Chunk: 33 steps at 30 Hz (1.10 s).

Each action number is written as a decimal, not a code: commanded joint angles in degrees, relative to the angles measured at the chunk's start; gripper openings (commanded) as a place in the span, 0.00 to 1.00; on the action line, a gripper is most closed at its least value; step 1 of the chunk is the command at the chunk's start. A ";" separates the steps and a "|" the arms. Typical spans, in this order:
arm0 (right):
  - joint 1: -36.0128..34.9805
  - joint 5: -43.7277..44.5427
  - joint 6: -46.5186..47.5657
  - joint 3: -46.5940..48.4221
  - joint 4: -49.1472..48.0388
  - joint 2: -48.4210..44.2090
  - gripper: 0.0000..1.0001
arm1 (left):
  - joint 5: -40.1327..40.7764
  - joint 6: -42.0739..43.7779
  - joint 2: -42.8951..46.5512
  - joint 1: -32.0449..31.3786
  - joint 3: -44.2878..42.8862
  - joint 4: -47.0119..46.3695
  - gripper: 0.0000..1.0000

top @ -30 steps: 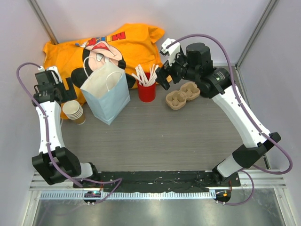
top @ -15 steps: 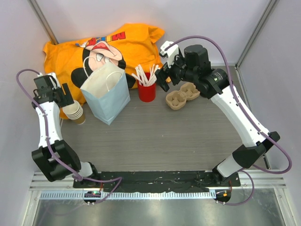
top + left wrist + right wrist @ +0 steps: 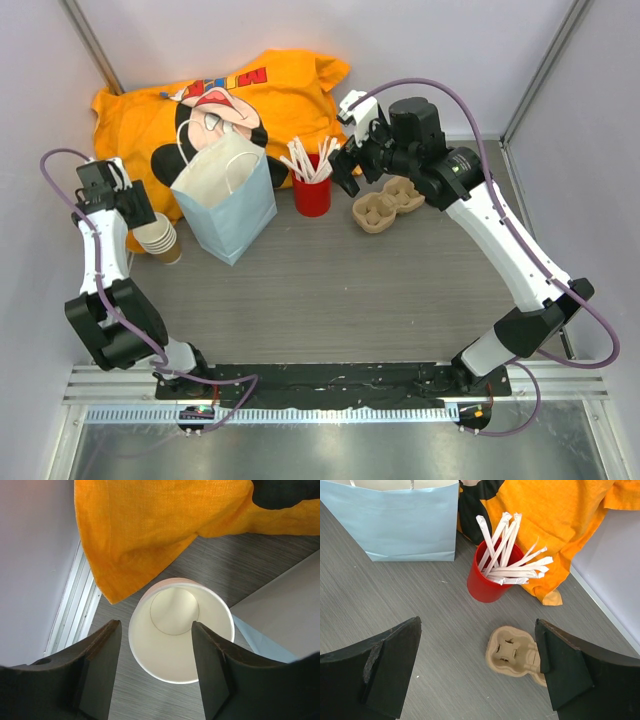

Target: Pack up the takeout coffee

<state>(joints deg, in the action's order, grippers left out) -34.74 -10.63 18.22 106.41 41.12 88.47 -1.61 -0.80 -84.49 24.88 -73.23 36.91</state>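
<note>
The takeout coffee, a brown cup with a black lid, is not in any view. My left gripper [image 3: 128,205] is open at the far left, just above and behind a stack of lidless brown paper cups [image 3: 158,238]. In the left wrist view the gripper [image 3: 155,626] looks straight down into the top cup [image 3: 181,630], whose white inside is empty. My right gripper [image 3: 350,165] is open and empty, held high over the table. In the right wrist view the red cup and the pulp carrier lie beyond the open fingers.
An open light-blue paper bag [image 3: 225,195] stands left of centre. A red cup of white sticks [image 3: 312,190] and a two-cup pulp carrier [image 3: 388,203] sit to its right. An orange printed shirt [image 3: 230,90] lies bunched at the back.
My left gripper has shifted slightly toward the stack of cups. My right gripper has stayed almost still, near the red cup. The left one is closing; the right one stays open.
</note>
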 commanded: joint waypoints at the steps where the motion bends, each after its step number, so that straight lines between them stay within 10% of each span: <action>1: 0.03 -0.62 -0.29 0.02 -2.63 -1.45 1.00 | -0.77 0.62 -0.68 0.52 0.19 -3.24 0.59; 33: 0.03 -0.53 -0.38 0.46 -2.63 -0.49 0.99 | -0.94 2.47 -0.68 0.87 2.13 -4.74 0.31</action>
<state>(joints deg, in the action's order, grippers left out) -34.74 -10.63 18.22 106.28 40.77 88.49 -1.63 1.10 -86.52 25.28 -71.42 34.09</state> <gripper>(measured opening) 0.993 0.335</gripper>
